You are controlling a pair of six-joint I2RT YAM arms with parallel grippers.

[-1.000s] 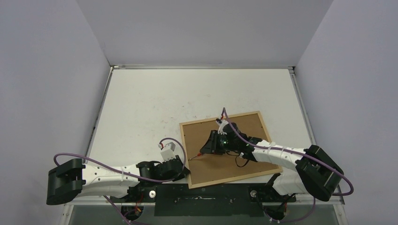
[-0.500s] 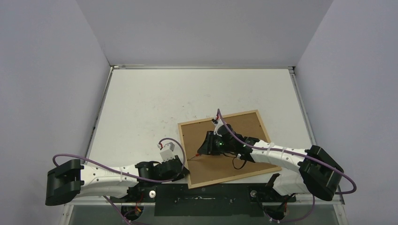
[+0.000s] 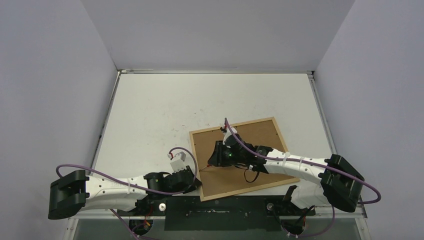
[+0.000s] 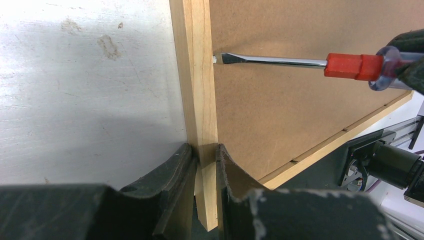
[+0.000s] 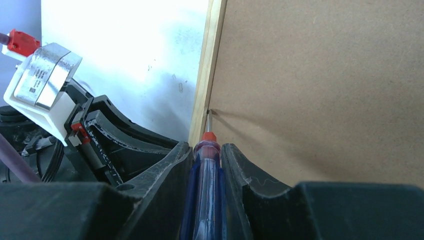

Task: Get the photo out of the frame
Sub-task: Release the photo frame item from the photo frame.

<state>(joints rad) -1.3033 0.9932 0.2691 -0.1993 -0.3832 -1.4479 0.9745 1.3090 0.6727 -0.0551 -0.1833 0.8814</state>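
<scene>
Frame sits between left fingers, screwdriver between right fingers.

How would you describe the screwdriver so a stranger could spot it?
On the white table lies a wooden frame, brown backing board up. Over that board, the right gripper holds the screwdriver: the only tool, with a red collar, clear blue handle and flat tip against the frame's inner edge.

Screwdriver in right end effector, tip at frame edge

The frame and screwdriver run past the right wrist view's edges.
</scene>
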